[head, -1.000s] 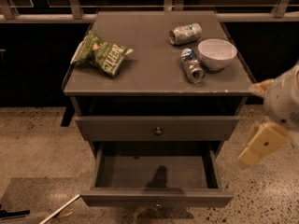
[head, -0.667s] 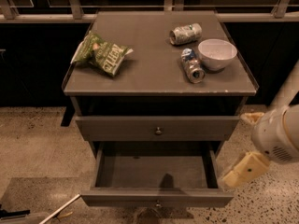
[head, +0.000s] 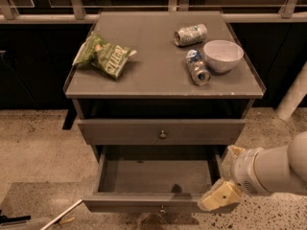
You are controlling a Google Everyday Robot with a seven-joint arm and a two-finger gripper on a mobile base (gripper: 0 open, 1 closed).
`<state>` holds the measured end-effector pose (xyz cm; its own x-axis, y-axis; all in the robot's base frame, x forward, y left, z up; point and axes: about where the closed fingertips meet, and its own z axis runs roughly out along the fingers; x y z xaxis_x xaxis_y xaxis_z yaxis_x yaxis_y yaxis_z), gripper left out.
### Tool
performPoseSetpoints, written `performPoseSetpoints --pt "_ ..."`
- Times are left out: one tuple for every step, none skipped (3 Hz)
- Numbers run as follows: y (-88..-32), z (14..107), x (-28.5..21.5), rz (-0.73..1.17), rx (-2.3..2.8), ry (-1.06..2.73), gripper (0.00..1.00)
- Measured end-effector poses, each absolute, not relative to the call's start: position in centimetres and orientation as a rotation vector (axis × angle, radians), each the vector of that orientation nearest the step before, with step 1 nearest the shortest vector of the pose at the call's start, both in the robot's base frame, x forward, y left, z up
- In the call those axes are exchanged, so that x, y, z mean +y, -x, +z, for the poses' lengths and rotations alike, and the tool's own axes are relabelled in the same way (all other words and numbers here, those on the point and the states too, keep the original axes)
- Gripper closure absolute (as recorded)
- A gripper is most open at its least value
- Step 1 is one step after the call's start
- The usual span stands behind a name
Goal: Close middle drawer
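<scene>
The middle drawer (head: 134, 204) of the grey cabinet is pulled far out toward me and its box is empty. Its small round knob (head: 163, 208) shows on the front at the bottom edge of the view. The drawer above it (head: 120, 131) is shut, with its knob (head: 163, 134) in the middle. The lowest drawer is hidden under the open one. My gripper (head: 218, 198), with a yellowish tip on a white arm, comes in from the right and sits at the open drawer's front right corner, touching or nearly touching it.
On the cabinet top (head: 158, 80) lie a green chip bag (head: 103, 56), two cans (head: 190, 34) (head: 198, 67) and a white bowl (head: 223, 55). A white post (head: 293, 97) stands at the right. A white stick (head: 62, 214) lies on the speckled floor at the bottom left.
My arm has come down and to the left, from beside the cabinet's right side to the open drawer's front right corner. The drawer has not visibly moved.
</scene>
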<state>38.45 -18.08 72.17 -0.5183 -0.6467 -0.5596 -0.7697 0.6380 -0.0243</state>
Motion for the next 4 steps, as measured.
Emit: performPoseSetpoints --pt "-38.28 68.6 -17.54 0.255 2.36 1.023 0.0" --pt "-38.95 68.71 -17.9 0.222 2.346 0.988 0.18" --pt "-38.93 68.72 -17.89 0.222 2.346 0.989 0.42" --pt "-38.93 68.72 -17.89 0.222 2.346 0.989 0.65"
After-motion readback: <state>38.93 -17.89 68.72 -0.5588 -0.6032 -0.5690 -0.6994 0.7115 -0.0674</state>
